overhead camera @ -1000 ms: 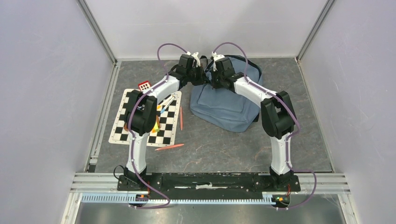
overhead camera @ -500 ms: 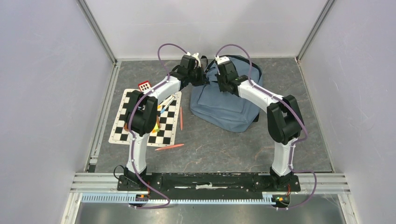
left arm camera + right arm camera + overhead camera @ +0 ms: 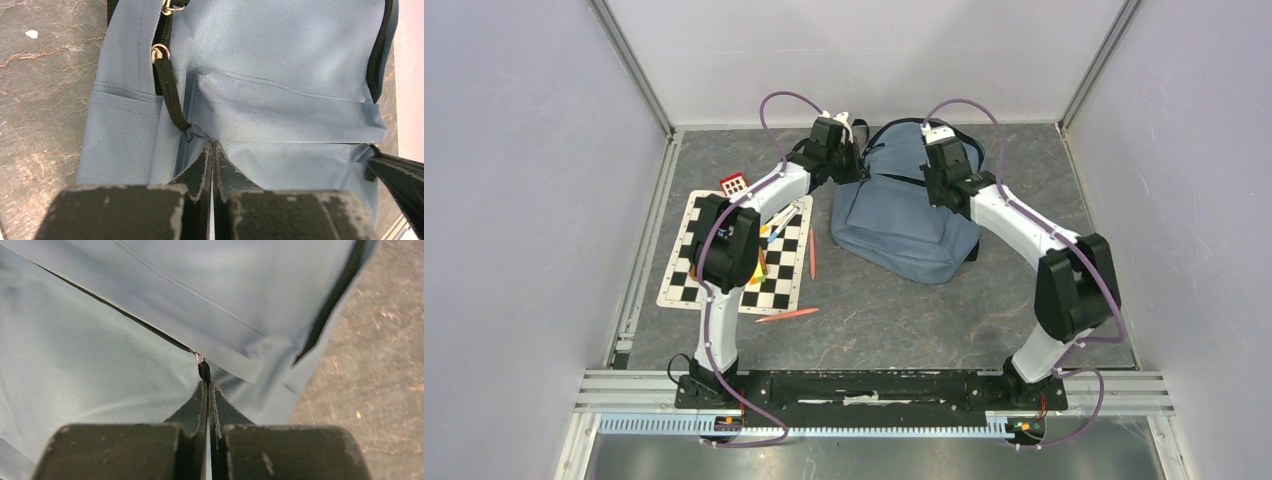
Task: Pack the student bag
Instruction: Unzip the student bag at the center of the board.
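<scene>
The student bag [image 3: 894, 215] lies flat at the back middle of the floor, blue-grey with dark zippers. My left gripper [image 3: 856, 165] is at its top left corner, shut on a pinch of the bag's fabric [image 3: 280, 75], with the tips [image 3: 212, 145] beside a black strap pull [image 3: 170, 95]. My right gripper [image 3: 934, 180] is over the bag's top right part, shut on the small black zipper pull [image 3: 203, 370] at the tips [image 3: 207, 384]. A dark zipper line [image 3: 125, 315] runs away to the upper left across the fabric [image 3: 100, 365].
A checkerboard mat [image 3: 724, 270] lies left of the bag with pens [image 3: 779, 220] on it. A red block [image 3: 733, 184] sits at its far corner. An orange pen lies on the floor between the mat and the bag, another in front of the mat. Walls enclose the floor.
My right gripper has moved to the right across the top of the bag, away from the left gripper, with the zipper pull in it. The left gripper has stayed in place.
</scene>
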